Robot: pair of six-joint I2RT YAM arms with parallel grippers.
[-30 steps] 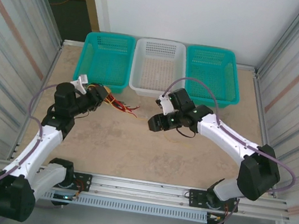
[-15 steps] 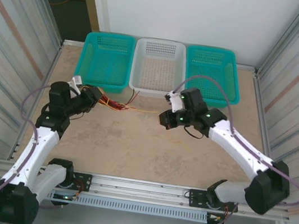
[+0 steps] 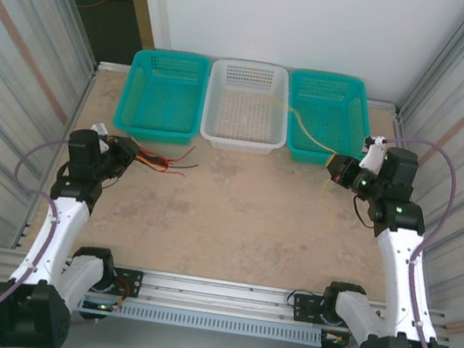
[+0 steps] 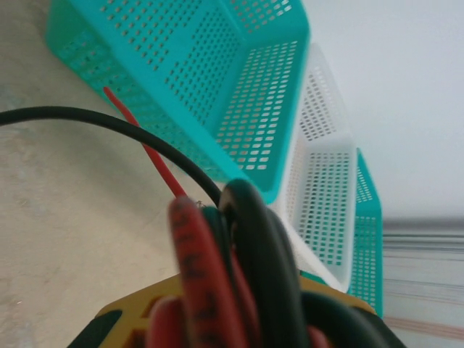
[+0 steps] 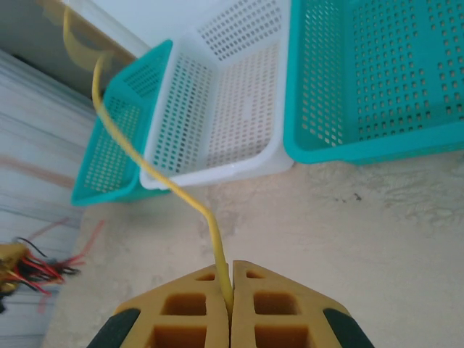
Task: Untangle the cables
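Observation:
The cables are in two lots. A bundle of red and black cables (image 3: 156,160) sits in my left gripper (image 3: 122,153), which is shut on it at the table's left; loose ends trail right over the tabletop. In the left wrist view the bundle (image 4: 239,268) bulges between the yellow fingers (image 4: 138,315), and one black cable (image 4: 109,119) and one red cable (image 4: 145,145) run off to the left. My right gripper (image 3: 337,168) is shut on a pale yellow cable (image 3: 304,135), which arcs back over the baskets. In the right wrist view this yellow cable (image 5: 145,163) rises from the closed gripper (image 5: 230,290).
Three baskets stand in a row at the back: teal (image 3: 164,93), white (image 3: 245,104), teal (image 3: 328,114). Corrugated metal walls close in both sides. A rail (image 3: 213,290) runs along the near edge by the arm bases.
My right gripper closed on the yellow cable and swung far to the right, pulling it clear of the bundle. My left gripper drew back to the left with the red and black bundle.

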